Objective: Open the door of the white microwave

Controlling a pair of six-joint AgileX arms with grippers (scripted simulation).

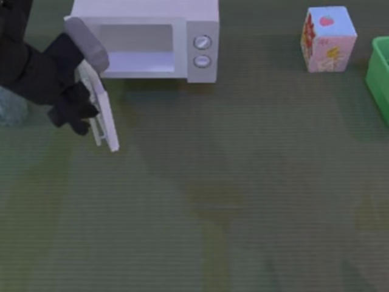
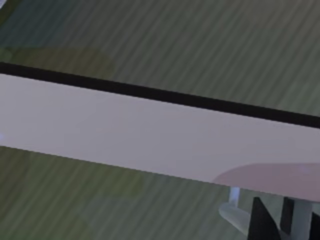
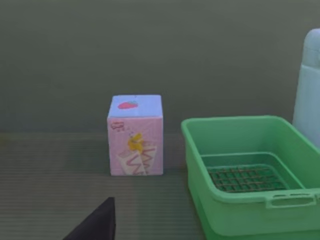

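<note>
closest to the overhead camera, the left arm's dark bulk fills the table's far left corner, and the left gripper (image 1: 82,115) sits at the outer face of the door (image 1: 104,118), at the thin handle (image 1: 96,129) on its free edge. the fingers seem closed around that handle, though the dark shapes make the grip hard to read. the door stands swung well out from the white microwave (image 1: 146,38), edge-on from above and angled toward the near side of the table (image 1: 243,213). the microwave rests against the far edge, left of centre, its cavity (image 1: 137,47) exposed and its two round silver knobs (image 1: 202,51) on the front panel to the right of the opening.

from the left wrist, the door (image 2: 150,135) crosses the picture as a broad pale band with a dark strip along one edge, green table on both sides of it.

a pastel carton (image 1: 328,38) with a strawberry picture stands near the far right corner, well apart from the microwave. a green basket (image 1: 380,76) sits at the right edge, just beside the carton. nothing lies between the open door and the rest of the table.

the right wrist view shows the carton (image 3: 135,135), the basket (image 3: 250,172) with a grid floor, and a pale object (image 3: 309,90) behind it. a dark tip at that picture's edge does not show how the right jaws are set.
</note>
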